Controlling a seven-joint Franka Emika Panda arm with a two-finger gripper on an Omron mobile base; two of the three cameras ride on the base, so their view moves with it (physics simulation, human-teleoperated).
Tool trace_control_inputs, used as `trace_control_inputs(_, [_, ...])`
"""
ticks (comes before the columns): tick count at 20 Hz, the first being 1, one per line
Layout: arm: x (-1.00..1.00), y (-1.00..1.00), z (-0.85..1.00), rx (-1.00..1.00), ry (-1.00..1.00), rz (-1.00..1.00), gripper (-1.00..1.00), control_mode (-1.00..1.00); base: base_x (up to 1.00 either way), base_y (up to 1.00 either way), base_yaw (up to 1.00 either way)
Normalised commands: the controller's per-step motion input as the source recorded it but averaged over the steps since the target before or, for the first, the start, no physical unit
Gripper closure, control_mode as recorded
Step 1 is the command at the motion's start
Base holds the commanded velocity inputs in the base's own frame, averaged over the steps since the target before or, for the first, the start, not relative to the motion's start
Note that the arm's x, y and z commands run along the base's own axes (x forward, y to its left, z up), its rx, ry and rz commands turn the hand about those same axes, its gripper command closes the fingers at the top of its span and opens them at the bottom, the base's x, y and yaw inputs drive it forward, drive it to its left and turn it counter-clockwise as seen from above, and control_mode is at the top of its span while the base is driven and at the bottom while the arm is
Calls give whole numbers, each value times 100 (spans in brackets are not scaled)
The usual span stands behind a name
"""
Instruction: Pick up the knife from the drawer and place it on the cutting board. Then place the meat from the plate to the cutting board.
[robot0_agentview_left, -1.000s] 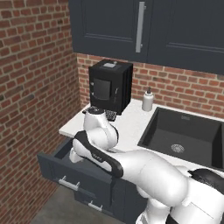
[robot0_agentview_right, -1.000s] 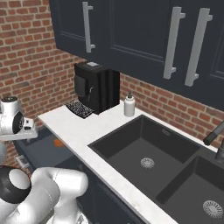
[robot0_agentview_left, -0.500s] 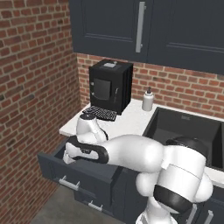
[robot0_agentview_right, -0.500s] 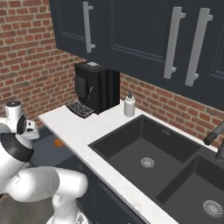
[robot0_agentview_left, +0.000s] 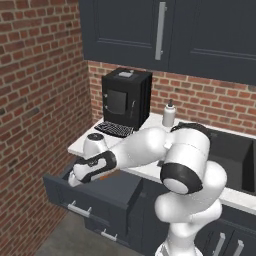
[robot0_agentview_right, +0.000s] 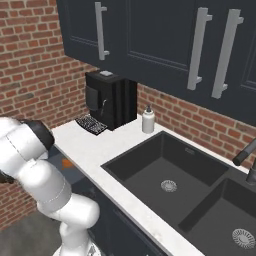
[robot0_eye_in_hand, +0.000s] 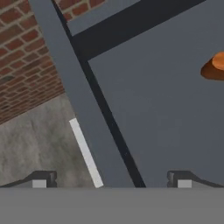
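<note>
My arm is bent down over the open drawer (robot0_agentview_left: 95, 192). In the left base view my wrist sits low over it, just behind the drawer front. Gripper (robot0_eye_in_hand: 111, 179) is spread wide, nothing between the fingertips (robot0_eye_in_hand: 43, 179); one tip sits over the floor side of the drawer front, the other over the drawer bottom, so the jaws straddle the front wall.

Hand view: looking straight down at the drawer's flat grey bottom, the front panel running diagonally across the frame, silver bar handle (robot0_eye_in_hand: 86, 153) on its outer face, grey floor and brick wall beyond.

Knife (robot0_eye_in_hand: 216, 65): only an orange-brown bit of the handle shows at the right edge of the hand view, lying on the drawer bottom, well apart from my fingers. Blade is cut off by the frame. In the right base view an orange patch shows in the drawer just past my arm; probably the same handle, can't confirm.

On the white counter (robot0_agentview_left: 145, 170) above the drawer: black coffee machine (robot0_agentview_left: 126, 97) against the brick backsplash, small white bottle (robot0_agentview_left: 169, 114) beside it, dark sink (robot0_agentview_right: 170, 170) further along. Dark upper cabinets (robot0_agentview_right: 150, 30) overhead.
</note>
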Motion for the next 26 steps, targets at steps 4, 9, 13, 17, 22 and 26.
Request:
trace_control_inputs(4, [14,25,-23,-2,0,0,-100,-100,0,0,0])
trace_control_inputs(9, [0,11,-29,-3,0,0,-100,-100,0,0,0])
trace_control_inputs(13, [3,12,-27,-1,0,0,-100,-100,0,0,0])
trace_control_inputs(17, [6,0,-15,0,0,0,-100,-100,0,0,0])
trace_control_inputs(22, [6,0,-17,0,0,0,-100,-100,0,0,0])
trace_control_inputs(26, [7,0,-25,0,0,2,-100,-100,0,0,0])
